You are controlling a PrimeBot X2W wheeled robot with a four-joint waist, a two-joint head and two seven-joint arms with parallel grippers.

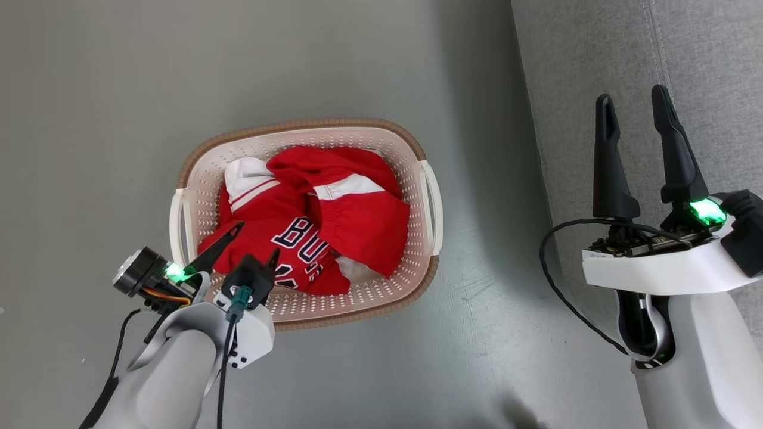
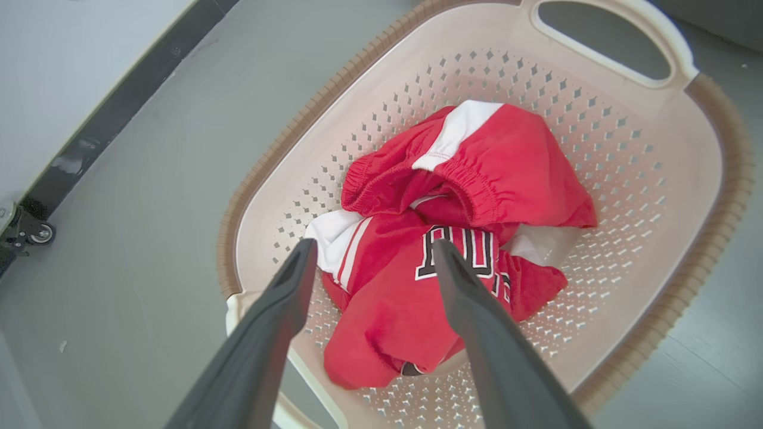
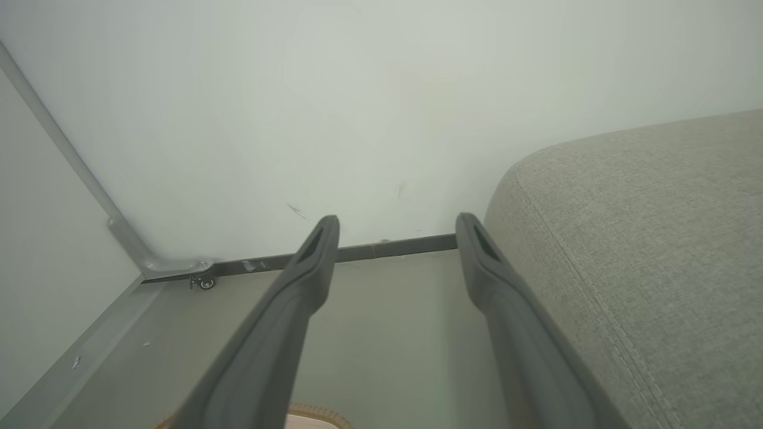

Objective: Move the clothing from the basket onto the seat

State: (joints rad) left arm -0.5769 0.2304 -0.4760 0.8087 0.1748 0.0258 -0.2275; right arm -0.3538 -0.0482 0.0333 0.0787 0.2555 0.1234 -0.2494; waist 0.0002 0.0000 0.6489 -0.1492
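Two crumpled red white-trimmed sports garments (image 1: 357,220) lie in the cream perforated plastic basket (image 1: 298,126). My left pincer (image 1: 257,238) hovers wide over them, poised to grasp; my right pincer (image 1: 630,95) hangs wide by the grey fabric seat (image 1: 596,59).

Grey forearms (image 1: 161,369), white wrist housings (image 1: 656,271), green lights (image 1: 706,210), black cables (image 1: 554,280), left hand (image 1: 258,238) and right hand (image 1: 631,94) black, long-fingered.

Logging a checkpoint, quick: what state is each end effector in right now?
Left end effector: open, holding nothing, above the clothing in the basket.
Right end effector: open, holding nothing, beside the seat.
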